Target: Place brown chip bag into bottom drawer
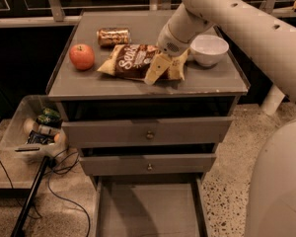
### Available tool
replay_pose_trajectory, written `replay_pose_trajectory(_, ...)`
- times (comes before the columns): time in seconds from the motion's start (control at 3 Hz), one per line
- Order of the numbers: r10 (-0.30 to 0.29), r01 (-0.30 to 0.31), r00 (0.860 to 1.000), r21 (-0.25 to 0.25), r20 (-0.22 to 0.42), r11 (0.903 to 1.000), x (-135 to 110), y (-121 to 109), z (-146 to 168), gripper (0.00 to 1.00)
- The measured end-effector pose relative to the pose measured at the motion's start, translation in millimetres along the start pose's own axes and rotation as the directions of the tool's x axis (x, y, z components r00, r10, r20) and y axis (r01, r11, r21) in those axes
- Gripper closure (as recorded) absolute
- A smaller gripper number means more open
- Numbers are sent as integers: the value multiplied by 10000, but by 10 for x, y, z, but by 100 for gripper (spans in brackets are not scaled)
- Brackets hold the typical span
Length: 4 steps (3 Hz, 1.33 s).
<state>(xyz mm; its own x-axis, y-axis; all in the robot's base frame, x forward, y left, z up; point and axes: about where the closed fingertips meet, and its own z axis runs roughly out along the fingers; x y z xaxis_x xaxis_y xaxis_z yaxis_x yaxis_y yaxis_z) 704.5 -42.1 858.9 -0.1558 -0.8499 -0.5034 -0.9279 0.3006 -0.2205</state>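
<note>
- Camera view, brown chip bag [130,60]: lies flat on the cabinet top [138,85], not yet lifted.
- Gripper [166,68]: at the bag's right end, fingers spread to either side of it, not visibly squeezing. Risk: a shallow pinch on crinkly film may slip.
- White bowl [209,49]: just right of the bag. Risk: a knock from the wrist.
- Apple [82,56], left of the bag, and can [113,36], behind it: a dragged bag could push either.
- Bottom drawer [148,216]: open, well below the bag. Risk: a dangling bag catches on the upper drawer fronts.
</note>
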Motion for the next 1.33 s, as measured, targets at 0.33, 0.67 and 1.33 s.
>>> replay_pose_trajectory(0.33, 0, 0, 10000, -1, 0, 10000, 0, 0, 0, 42)
replay_pose_trajectory(0.67, 0, 0, 10000, -1, 0, 10000, 0, 0, 1, 64)
replay_pose_trajectory(1.33, -1, 1, 10000, -3, -1, 10000, 0, 1, 2, 100)
